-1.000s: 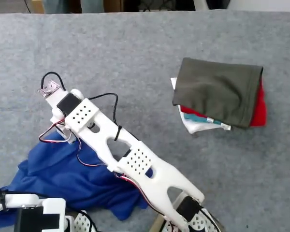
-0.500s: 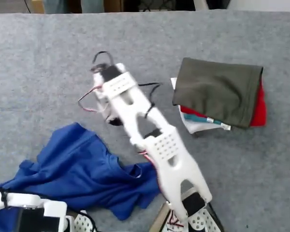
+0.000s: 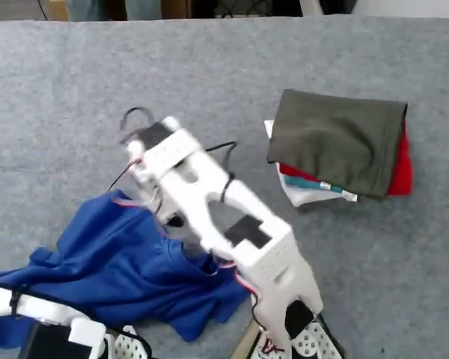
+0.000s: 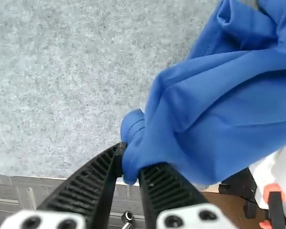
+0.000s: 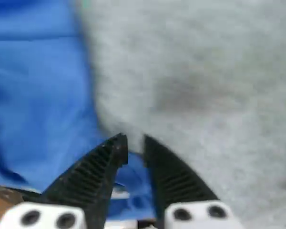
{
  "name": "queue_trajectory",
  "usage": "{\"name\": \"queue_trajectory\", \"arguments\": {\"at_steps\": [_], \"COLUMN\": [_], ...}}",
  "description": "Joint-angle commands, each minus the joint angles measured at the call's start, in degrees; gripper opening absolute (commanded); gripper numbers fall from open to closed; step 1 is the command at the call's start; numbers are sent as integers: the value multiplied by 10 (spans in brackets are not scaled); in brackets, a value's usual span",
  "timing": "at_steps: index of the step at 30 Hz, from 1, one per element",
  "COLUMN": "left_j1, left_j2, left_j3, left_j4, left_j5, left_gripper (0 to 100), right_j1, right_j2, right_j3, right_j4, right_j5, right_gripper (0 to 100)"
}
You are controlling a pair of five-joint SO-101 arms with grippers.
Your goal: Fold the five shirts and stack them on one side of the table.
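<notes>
A crumpled blue shirt (image 3: pixel 112 273) lies at the table's near left. Its folded edge (image 4: pixel 133 131) is pinched in my left gripper (image 4: pixel 129 161), which is shut on it close to the table's front edge; the left arm (image 3: pixel 37 314) shows at the bottom left of the high view. My right arm (image 3: pixel 209 202) stretches from the near edge to the shirt's far corner. The right gripper (image 5: pixel 132 140) hangs over grey cloth beside the blue shirt (image 5: pixel 38 95), its jaws nearly together with nothing between the tips.
A stack of folded shirts (image 3: pixel 337 142) sits at the right: olive on top, then red, teal and white. The grey table cover (image 3: pixel 209 67) stretches bare behind. The table's front edge (image 4: pixel 38 183) is just under the left gripper.
The right arm swung off the shirt toward the far right, leaving a corner spread out, then came back a little toward the shirt. The left arm barely moved.
</notes>
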Motion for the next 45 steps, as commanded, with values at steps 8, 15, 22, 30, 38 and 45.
{"name": "queue_trajectory", "arguments": {"at_steps": [8, 15, 22, 30, 38, 45], "left_j1": [3, 1, 4, 5, 6, 4], "left_j2": [-12, -12, -12, -12, -12, -12], "left_j3": [0, 14, 15, 15, 15, 15], "left_j4": [6, 4, 3, 3, 3, 5], "left_j5": [12, 13, 13, 11, 11, 11], "left_gripper": [29, 29, 29, 29, 29, 29], "right_j1": [-64, -47, 19, 20, -65, -76], "right_j2": [102, 184, 153, 74, 76, 117], "right_j3": [-87, -190, -291, -289, -183, -111], "right_j4": [-119, -72, 28, 28, -32, -103], "right_j5": [-27, -24, -24, -23, -28, -27], "right_gripper": [209, 15, 14, 16, 214, 100]}}
